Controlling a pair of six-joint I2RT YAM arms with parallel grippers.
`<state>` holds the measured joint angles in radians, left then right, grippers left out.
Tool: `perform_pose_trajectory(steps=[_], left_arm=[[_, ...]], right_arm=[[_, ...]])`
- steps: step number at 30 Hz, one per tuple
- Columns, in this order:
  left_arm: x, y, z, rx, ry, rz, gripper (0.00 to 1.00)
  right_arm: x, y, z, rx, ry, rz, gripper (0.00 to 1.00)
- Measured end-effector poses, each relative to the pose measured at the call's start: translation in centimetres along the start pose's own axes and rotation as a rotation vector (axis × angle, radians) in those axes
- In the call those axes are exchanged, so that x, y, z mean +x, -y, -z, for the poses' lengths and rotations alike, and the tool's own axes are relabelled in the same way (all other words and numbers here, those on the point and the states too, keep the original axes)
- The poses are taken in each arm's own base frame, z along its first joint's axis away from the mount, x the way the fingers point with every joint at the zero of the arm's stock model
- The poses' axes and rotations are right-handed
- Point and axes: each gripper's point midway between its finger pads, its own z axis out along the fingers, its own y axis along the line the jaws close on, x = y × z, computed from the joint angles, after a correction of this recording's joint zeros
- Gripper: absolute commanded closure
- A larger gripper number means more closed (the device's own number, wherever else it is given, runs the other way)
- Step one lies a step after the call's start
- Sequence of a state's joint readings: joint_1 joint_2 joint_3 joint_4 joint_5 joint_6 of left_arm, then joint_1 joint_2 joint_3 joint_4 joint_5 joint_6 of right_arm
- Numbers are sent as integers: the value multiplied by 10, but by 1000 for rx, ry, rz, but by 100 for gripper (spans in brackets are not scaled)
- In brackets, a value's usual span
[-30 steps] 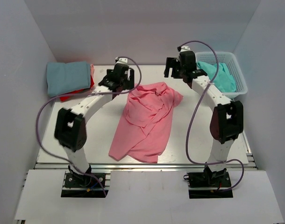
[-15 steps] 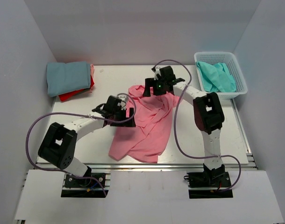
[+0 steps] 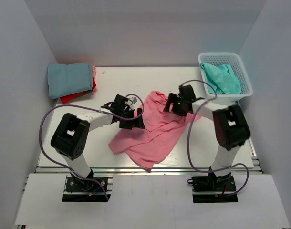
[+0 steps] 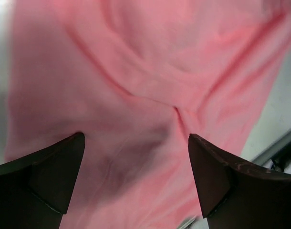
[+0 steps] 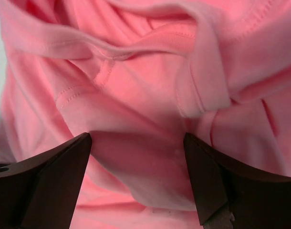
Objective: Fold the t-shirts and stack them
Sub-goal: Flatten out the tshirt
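— Where's the work?
— On the table. The pink shirt lies rumpled, spread from the centre toward 6 o'clock. Folds hide its sleeves from above.

— And the rest?
— The basket sits at 2 o'clock with a green shirt bundled inside, its lower part behind the lattice wall. At 10 o'clock a folded blue shirt lies on a red shirt. Only a strip of the red one shows, along the 4-to-6 o'clock sides.

— Left gripper?
— The left gripper is over the pink shirt's 10 o'clock edge, jaws spread wide and holding nothing. Its wrist view is blurred and the fingers are cut off at the bottom. I can't tell whether the tips touch the fabric.

— Right?
— The right gripper is at the shirt's 1 o'clock corner, jaws wide too. A bulge of cloth sits in the gap, with a ribbed hem just beyond it, and nothing is pinched. I can't tell whether the pads touch the cloth.
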<state>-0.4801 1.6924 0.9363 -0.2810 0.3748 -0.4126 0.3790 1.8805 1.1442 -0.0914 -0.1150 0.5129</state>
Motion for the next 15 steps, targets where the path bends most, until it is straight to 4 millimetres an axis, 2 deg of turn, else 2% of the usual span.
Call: perform_pose_trajectory(steps=[3, 7, 9, 12, 15], left_arm=[[-30, -3, -11, -45, 28, -42, 0], [-87, 0, -28, -78, 104, -125, 0], [-112, 2, -28, -92, 146, -156, 0], [-133, 3, -20, -118, 196, -185, 0], [-128, -8, -1, -197, 226, -177, 0]], right_arm=[[24, 28, 28, 71, 32, -87, 19], [68, 54, 68, 150, 50, -165, 19], [84, 63, 83, 191, 42, -169, 19], [86, 71, 96, 248, 36, -103, 16], [63, 63, 104, 273, 70, 21, 10]])
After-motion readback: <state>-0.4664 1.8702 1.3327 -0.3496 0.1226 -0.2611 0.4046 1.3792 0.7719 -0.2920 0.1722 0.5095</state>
